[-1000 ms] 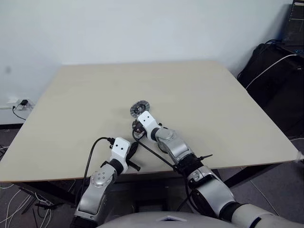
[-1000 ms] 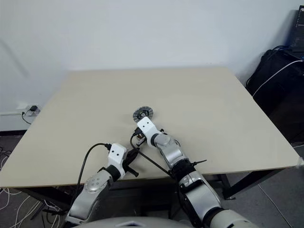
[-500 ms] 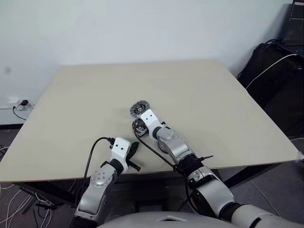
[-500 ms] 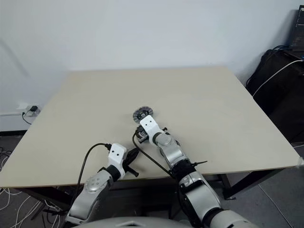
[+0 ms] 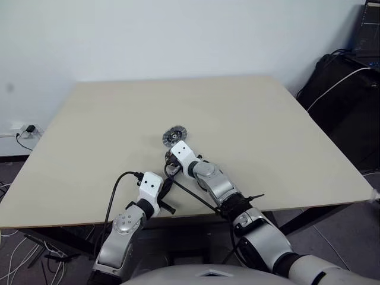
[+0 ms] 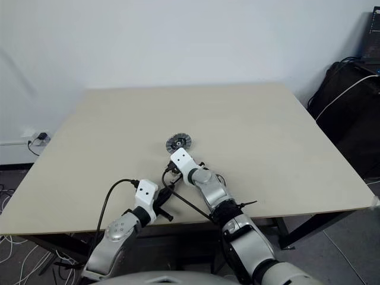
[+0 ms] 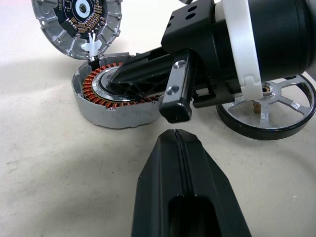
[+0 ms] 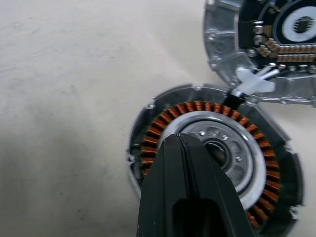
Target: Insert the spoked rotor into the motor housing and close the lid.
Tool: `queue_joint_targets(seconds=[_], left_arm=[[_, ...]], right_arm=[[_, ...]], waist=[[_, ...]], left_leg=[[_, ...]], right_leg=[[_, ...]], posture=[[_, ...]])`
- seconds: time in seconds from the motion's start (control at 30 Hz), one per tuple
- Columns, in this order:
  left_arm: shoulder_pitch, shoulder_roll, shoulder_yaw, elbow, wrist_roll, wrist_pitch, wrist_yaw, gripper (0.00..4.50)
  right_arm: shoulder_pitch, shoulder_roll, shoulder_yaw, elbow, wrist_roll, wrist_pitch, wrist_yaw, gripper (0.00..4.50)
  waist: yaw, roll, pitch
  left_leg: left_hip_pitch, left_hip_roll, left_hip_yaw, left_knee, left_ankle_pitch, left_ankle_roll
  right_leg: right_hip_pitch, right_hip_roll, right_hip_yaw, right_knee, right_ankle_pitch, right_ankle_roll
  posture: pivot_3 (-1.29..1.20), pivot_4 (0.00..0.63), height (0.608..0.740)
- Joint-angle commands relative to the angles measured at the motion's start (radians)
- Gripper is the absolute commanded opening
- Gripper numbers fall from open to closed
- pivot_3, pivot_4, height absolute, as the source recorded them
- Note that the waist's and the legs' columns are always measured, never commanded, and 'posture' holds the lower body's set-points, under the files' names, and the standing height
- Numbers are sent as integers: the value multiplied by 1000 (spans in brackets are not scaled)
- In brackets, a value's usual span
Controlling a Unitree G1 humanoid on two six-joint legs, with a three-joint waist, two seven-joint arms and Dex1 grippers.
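The motor housing (image 8: 163, 123), a grey cup with a ring of copper windings, lies open on the table. My right gripper (image 8: 180, 142) is shut and empty, its tip down on the housing's silver centre (image 7: 106, 84). The lid (image 5: 174, 135) lies just beyond the housing, inner face up, showing a dark circuit board (image 7: 81, 15), and short white wires join it to the housing. The spoked rotor (image 7: 276, 106) lies flat on the table beside the housing, partly behind the right gripper's body. My left gripper (image 7: 177, 138) is shut and empty, a short way off on the near side.
The beige table (image 5: 249, 119) stretches wide around the parts. A black cable (image 5: 116, 190) runs along my left forearm near the table's front edge. Dark bags and cables (image 5: 344, 89) sit on the floor off the right side.
The right gripper nudged slightly forward over the housing and came back to where it was. The left arm has kept still.
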Motion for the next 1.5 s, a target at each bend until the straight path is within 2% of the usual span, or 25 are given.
queue_joint_targets(seconds=[0.03, 0.3, 0.67, 0.93, 1.17, 1.27, 1.47, 1.5], left_arm=[[-8, 2, 8, -20, -8, -24, -3, 0], [-16, -1, 4, -18, -7, -22, -5, 0], [-5, -1, 6, -40, -6, -15, 7, 0], [-3, -3, 5, -47, -6, -11, 12, 0], [-3, -3, 5, -51, -5, -8, 14, 0], [-1, -3, 4, -56, -4, -9, 15, 0], [7, -1, 5, -61, -3, -9, 16, 0], [7, 0, 5, -62, -4, -8, 16, 0]], right_arm=[[-4, 6, -34, -93, 27, -36, -8, 23], [-37, 6, -79, -69, 7, -46, -122, 23], [-76, 27, -29, 101, -24, -76, -111, 23], [-100, 30, -52, 141, -9, -99, -110, 23], [-88, 9, -117, 33, 29, -99, -135, 23], [-38, -17, -129, -98, 43, -65, -113, 23], [146, -147, -174, -478, 108, 77, -13, 23], [172, -165, -190, -528, 123, 103, -7, 399]], waist=[[0, 0, 0], [0, 0, 0], [-1, 0, 0], [-10, 1, 0], [-10, 1, 0], [-9, 1, 0], [3, 1, 0], [4, 1, 0]], left_leg=[[0, 0, 0, 0, 0, 0], [0, 0, 0, 0, 0, 0], [0, 0, 0, -1, 0, 0], [1, 0, 0, -1, 1, -1], [1, 0, 0, -1, 1, -1], [1, 0, -1, -1, 1, -1], [0, 0, -2, -1, 0, 0], [-1, 0, -1, -1, 0, 1]], right_leg=[[0, 0, 0, 0, 0, 0], [0, 0, 0, 0, 0, 0], [-1, 0, 0, 0, 0, -1], [0, 0, 0, 2, 0, -1], [-1, 0, 0, 2, 0, -1], [-1, 0, 1, 2, 0, -1], [0, -1, 1, 0, -1, -1], [0, -1, 1, -1, -1, -1]], posture=[[0, 0, 740], [0, 0, 740], [0, 0, 740], [0, 0, 740], [0, 0, 740], [0, 0, 740], [0, 0, 740], [0, 0, 740]])
